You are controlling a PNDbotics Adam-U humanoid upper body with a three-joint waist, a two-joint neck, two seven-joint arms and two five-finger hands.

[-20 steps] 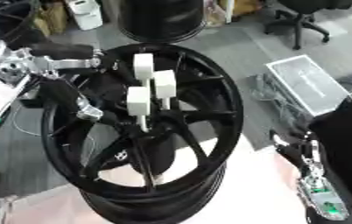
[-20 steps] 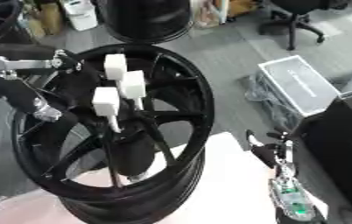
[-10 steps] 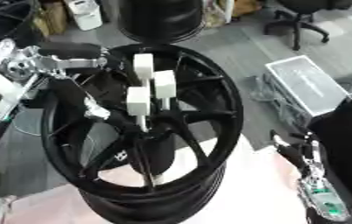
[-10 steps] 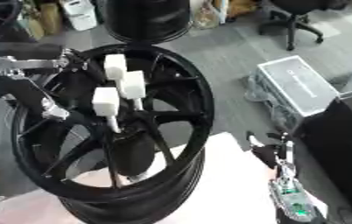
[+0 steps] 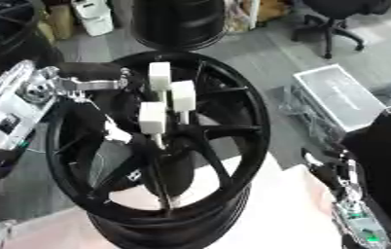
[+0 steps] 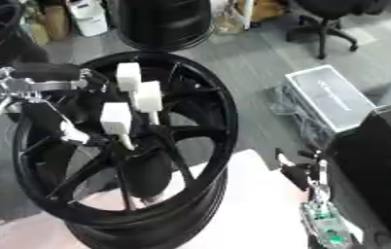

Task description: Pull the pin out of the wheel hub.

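Wheel hub (image 5: 161,151): black, on the bench, left of centre.
Pins (image 5: 171,99): three white-headed, seated at hub centre.
Left hand (image 5: 105,82): beside the near pin; fingers partly open.
Right hand (image 5: 335,168): idle, near-right corner, fingers relaxed.
Risk: an off-axis pull may jam the pin or tip the hub.

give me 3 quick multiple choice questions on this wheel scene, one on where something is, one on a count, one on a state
1. Where does the left robot hand show?
A. over the wheel's left spokes
B. on the office chair
C. on the grey case

2. How many white block-headed pins stand in the wheel hub?
A. one
B. three
C. five

3. How does the black wheel lie?
A. hung on a wall
B. flat, face up
C. rolling on its edge

Answers: 1 A, its arm comes in from the left over the spokes. 2 B, three white blocks show. 3 B, its own barrel shows beneath.
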